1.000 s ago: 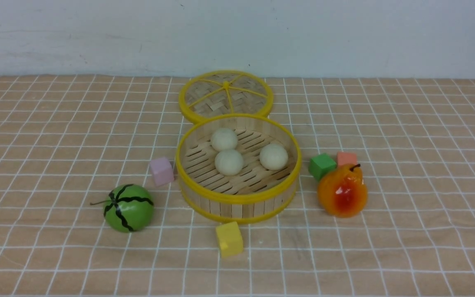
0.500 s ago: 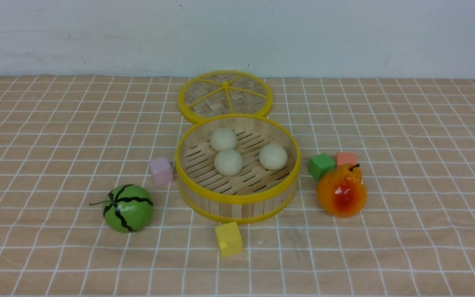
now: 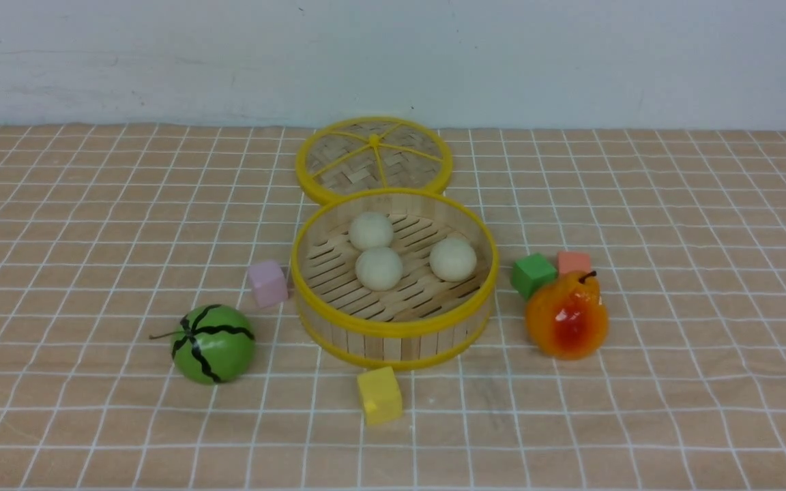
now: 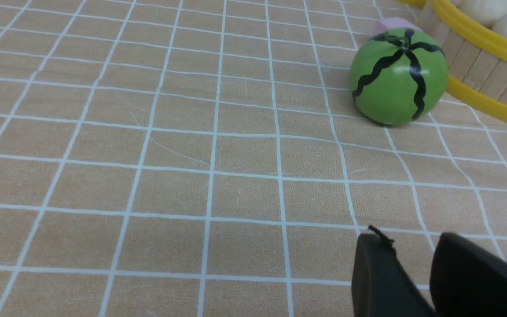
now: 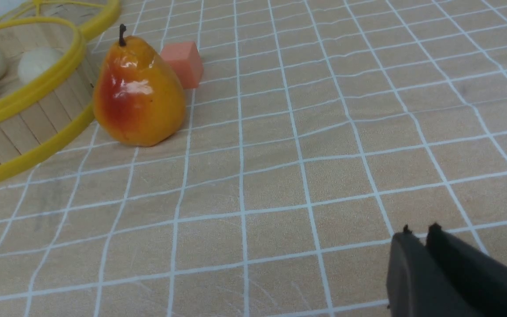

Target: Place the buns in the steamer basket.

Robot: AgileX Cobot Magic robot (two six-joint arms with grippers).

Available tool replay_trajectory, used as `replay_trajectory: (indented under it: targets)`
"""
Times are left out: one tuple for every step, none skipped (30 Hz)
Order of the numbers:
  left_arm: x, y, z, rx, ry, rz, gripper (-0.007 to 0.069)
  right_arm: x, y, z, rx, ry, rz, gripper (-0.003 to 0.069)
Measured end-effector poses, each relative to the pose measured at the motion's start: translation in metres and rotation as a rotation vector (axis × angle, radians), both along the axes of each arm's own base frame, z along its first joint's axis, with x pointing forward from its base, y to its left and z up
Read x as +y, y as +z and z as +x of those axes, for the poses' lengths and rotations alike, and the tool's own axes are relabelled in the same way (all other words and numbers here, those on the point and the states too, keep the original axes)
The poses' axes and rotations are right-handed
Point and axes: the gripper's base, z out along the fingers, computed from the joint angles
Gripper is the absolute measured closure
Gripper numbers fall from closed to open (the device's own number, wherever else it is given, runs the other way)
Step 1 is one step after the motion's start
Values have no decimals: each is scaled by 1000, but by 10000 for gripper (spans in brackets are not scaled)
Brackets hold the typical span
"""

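We judge the smooth cream-white ball-shaped buns [image 3: 379, 269] lightwt., poss. soft; grip gently, 3 & 9 o'clock, max. width. L jaws: slightly apart, empty; R jaws: shut.

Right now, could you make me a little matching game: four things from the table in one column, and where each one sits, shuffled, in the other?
Things
1. Buns
2. Woven lid
3. Yellow cube
4. Green striped melon

Places
A. On the near side of the steamer basket, outside it
B. On the slatted floor inside the basket
C. Left of the basket, nearer than the pink-purple cube
D. Beyond the basket, at its far side

Right pairs: 1-B, 2-D, 3-A, 4-C
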Motion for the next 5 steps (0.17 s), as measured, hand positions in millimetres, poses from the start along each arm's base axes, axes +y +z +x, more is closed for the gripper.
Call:
replay_trajectory:
  targets:
    - [0, 0, 0, 0, 0, 0, 438, 0, 0, 0, 0, 0, 0, 608]
    - [0, 0, 0, 0, 0, 0, 437, 0, 0, 0, 0, 0, 0, 608]
    - [0, 0, 0, 0, 0, 0, 435, 0, 0, 0, 0, 0, 0, 608]
    - [0, 0, 0, 0, 0, 0, 435, 0, 0, 0, 0, 0, 0, 608]
    - [0, 0, 0, 0, 0, 0, 431, 0, 0, 0, 0, 0, 0, 606]
